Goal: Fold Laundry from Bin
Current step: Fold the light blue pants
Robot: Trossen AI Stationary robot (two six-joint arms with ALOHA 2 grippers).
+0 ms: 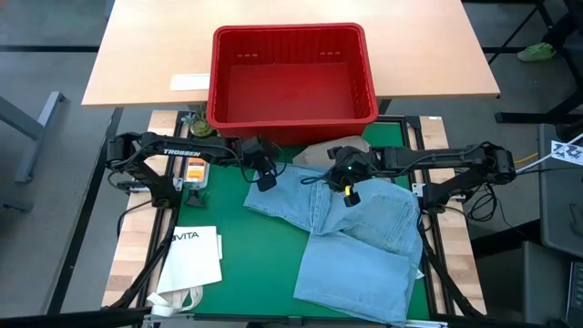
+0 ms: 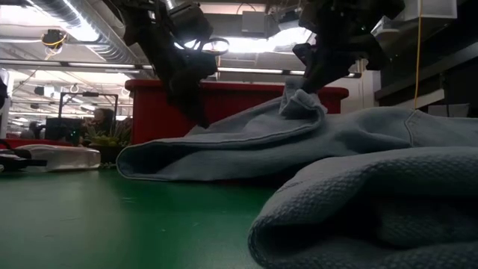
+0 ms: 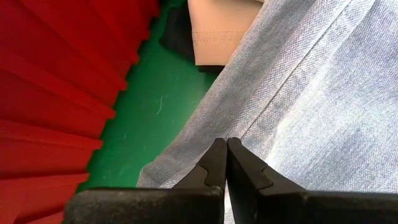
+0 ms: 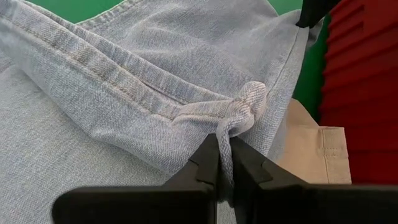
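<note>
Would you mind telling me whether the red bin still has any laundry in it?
Empty. The high view shows the red bin's bare floor; the light blue jeans and a tan garment lie on the green mat.

Robotics lab or workshop, set up as a test bench

Exposed silver ventilation ducts (image 2: pixel 67 16) and strip lights (image 2: pixel 246 46) run under a bare industrial ceiling; a green mat (image 1: pixel 246 255) lies on a wooden bench framed in black metal, flanked by two dark arms, one marked TROSSEN (image 1: pixel 182 151), with cables trailing; a plain wooden table (image 1: pixel 146 55) stands on grey floor, shelving and equipment behind
</note>
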